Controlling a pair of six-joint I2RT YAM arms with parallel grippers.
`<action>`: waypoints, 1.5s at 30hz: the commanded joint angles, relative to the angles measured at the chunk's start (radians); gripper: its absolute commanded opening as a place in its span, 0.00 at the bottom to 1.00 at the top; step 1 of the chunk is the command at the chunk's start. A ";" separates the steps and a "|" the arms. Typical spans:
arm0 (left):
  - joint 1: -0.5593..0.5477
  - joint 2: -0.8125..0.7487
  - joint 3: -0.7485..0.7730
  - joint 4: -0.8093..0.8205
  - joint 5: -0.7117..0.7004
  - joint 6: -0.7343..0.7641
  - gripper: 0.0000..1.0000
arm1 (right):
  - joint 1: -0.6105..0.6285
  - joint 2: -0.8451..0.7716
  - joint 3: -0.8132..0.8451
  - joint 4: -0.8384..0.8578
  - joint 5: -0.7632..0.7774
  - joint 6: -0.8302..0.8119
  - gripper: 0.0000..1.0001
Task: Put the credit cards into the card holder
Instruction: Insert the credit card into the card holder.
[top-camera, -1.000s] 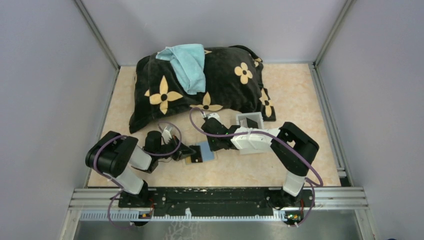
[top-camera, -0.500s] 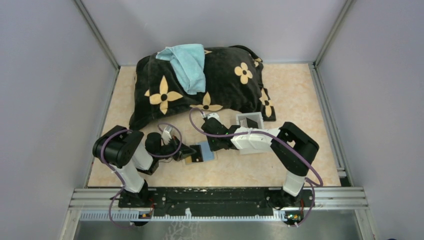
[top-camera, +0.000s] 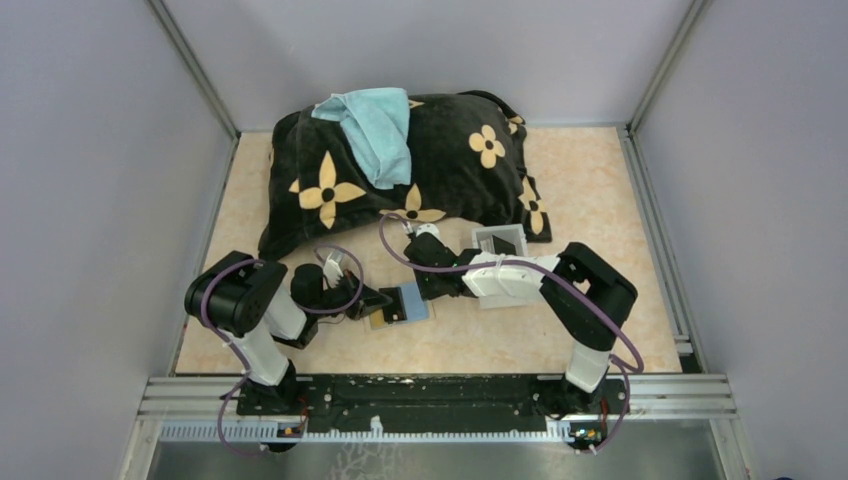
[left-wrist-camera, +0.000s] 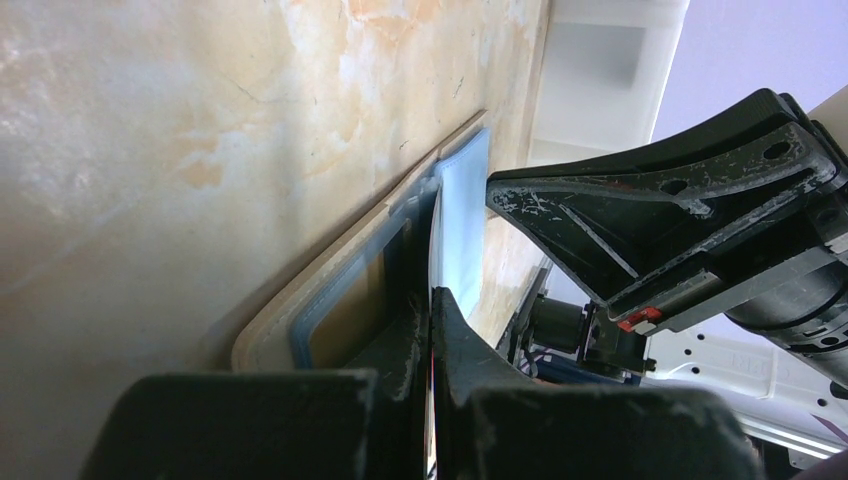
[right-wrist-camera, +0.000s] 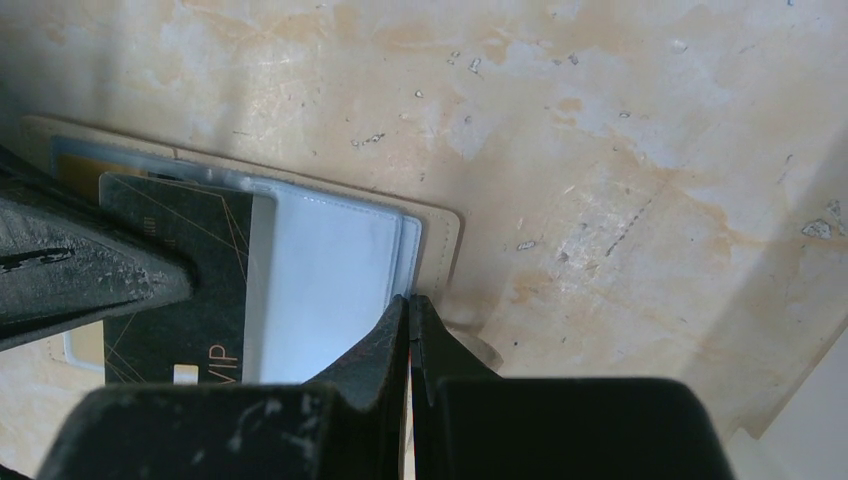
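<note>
A peach, marble-patterned table (top-camera: 600, 190) lies inside grey walls, and the tan card holder (right-wrist-camera: 330, 265) is spread open flat on it near my bases, between my two arms.

My left gripper (left-wrist-camera: 432, 298) is closed to a thin slit on a black card (right-wrist-camera: 180, 290) marked VIP. The card lies low over the holder's left half, its front edge at the mouth of the pale-blue pocket. My right gripper (right-wrist-camera: 410, 305) is also drawn to a sliver, right at the holder's far edge. I cannot tell whether it nips the leather or only presses on it.

I judge this to be the insertion step. To do it well I should keep the card nearly flat and square to the pocket mouth, then slide it in a straight line toward my right fingers while they anchor the holder. If I tilt the card, a corner could catch on the pocket lip or push the whole holder along the table.

My two grippers are close together, so a long push risks contact between them. Beyond them a white tray (top-camera: 500, 243) holds another dark card, partly behind my right arm. Further back are a black flowered pillow (top-camera: 440, 170) and a light-blue towel (top-camera: 372, 125), both well apart from the work.
</note>
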 joint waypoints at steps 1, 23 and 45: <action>0.003 0.011 0.005 -0.002 -0.029 0.016 0.00 | -0.026 0.047 -0.005 -0.034 0.033 -0.031 0.00; -0.201 -0.042 0.094 -0.288 -0.182 0.059 0.00 | -0.043 0.073 0.007 -0.023 0.006 -0.048 0.00; -0.277 -0.409 0.315 -1.241 -0.505 0.164 0.62 | -0.050 0.086 0.029 -0.005 -0.017 -0.062 0.00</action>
